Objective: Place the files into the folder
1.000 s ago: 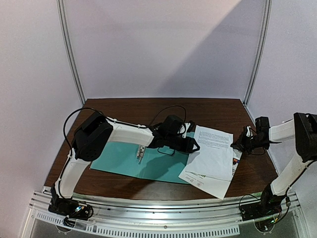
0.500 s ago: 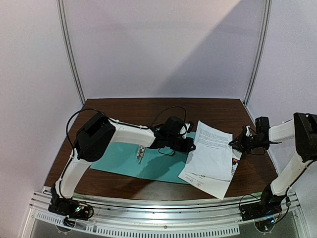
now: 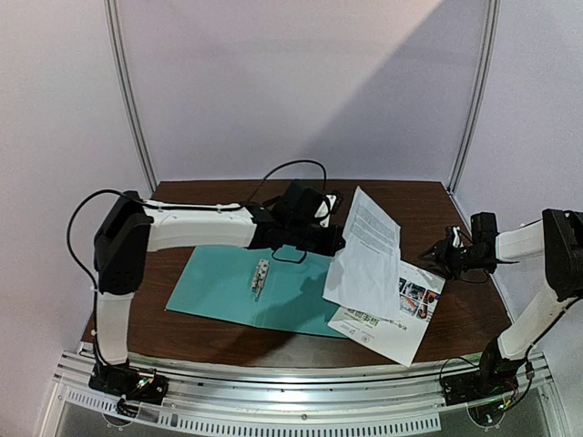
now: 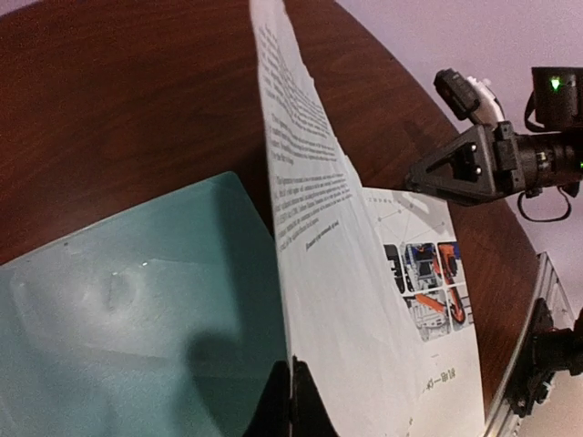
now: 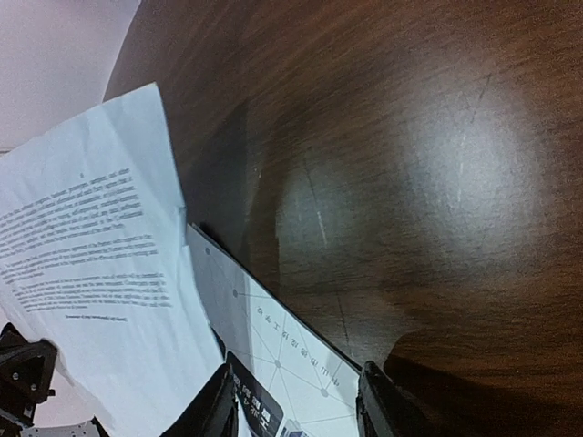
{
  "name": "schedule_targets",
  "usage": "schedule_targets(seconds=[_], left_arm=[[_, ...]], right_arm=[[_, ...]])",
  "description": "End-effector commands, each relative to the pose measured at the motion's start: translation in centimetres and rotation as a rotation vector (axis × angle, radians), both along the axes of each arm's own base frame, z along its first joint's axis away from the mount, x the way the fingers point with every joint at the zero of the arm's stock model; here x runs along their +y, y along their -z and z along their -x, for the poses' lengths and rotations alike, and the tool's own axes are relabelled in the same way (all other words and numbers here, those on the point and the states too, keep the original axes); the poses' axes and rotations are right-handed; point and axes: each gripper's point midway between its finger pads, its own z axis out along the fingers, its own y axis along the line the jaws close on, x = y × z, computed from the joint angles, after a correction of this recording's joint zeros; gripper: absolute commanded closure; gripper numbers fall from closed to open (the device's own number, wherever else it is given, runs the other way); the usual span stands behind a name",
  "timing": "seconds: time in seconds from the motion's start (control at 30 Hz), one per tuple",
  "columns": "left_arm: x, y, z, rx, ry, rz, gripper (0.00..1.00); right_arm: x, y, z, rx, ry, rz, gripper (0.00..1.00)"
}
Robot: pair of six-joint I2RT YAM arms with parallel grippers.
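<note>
The teal folder (image 3: 228,293) lies flat on the table with its metal clip (image 3: 260,276) facing up. My left gripper (image 3: 324,239) is shut on the left edge of the text file (image 3: 369,248), which hangs lifted and curled above the table. In the left wrist view the fingertips (image 4: 293,399) pinch that sheet (image 4: 305,173) over the folder (image 4: 118,319). The colour-photo file (image 3: 403,314) lies flat on the table, partly under the lifted sheet. My right gripper (image 3: 437,259) is open by that file's right edge. In its wrist view the jaws (image 5: 296,408) straddle the file's corner (image 5: 291,350) without closing on it.
Dark wooden table (image 3: 228,205) with grey walls behind and at both sides. A metal rail (image 3: 301,382) runs along the near edge. The left arm's cable (image 3: 282,173) loops above the far side of the table.
My left gripper shut on the text sheet's edge and lifted it up and back, uncovering the colour sheet. My right gripper went from shut to open, staying near the sheets' right edge.
</note>
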Motion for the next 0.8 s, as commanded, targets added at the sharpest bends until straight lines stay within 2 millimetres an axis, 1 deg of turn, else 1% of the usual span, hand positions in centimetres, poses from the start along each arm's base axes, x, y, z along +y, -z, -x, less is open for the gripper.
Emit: schedule_targets(seconds=[0.0, 0.07, 0.17, 0.3, 0.4, 0.47, 0.5, 0.63, 0.77], left_arm=[[4.3, 0.0, 0.8, -0.011, -0.057, -0.144, 1.0], [6.0, -0.6, 0.9, -0.024, -0.083, -0.184, 1.0], [8.6, -1.6, 1.8, -0.031, -0.094, -0.239, 1.0], [11.7, -2.9, 2.8, -0.047, -0.118, -0.296, 1.0], [14.1, -4.2, 3.5, -0.063, -0.142, -0.317, 1.0], [15.8, -5.0, 3.9, -0.081, -0.17, -0.334, 1.0], [16.8, -5.4, 4.0, -0.093, -0.192, -0.345, 1.0], [20.4, -6.7, 4.5, -0.136, -0.244, -0.381, 1.0], [23.7, -8.2, 5.2, -0.145, -0.292, -0.399, 1.0]], right_arm=[[0.3, -1.3, -0.4, -0.048, -0.018, -0.022, 0.56], [0.5, -1.5, -0.5, -0.055, -0.025, -0.028, 0.56], [0.9, -1.8, -0.4, -0.061, -0.039, -0.035, 0.54], [2.4, -2.8, -0.5, -0.096, -0.086, -0.026, 0.44], [3.3, -3.9, -1.1, -0.158, -0.116, -0.009, 0.34], [4.8, -4.6, -1.0, -0.183, -0.157, -0.004, 0.28], [5.1, -4.8, -1.0, -0.193, -0.167, -0.001, 0.25], [6.1, -5.5, -1.2, -0.218, -0.19, 0.007, 0.19], [6.8, -5.4, -1.3, -0.218, -0.207, 0.009, 0.16]])
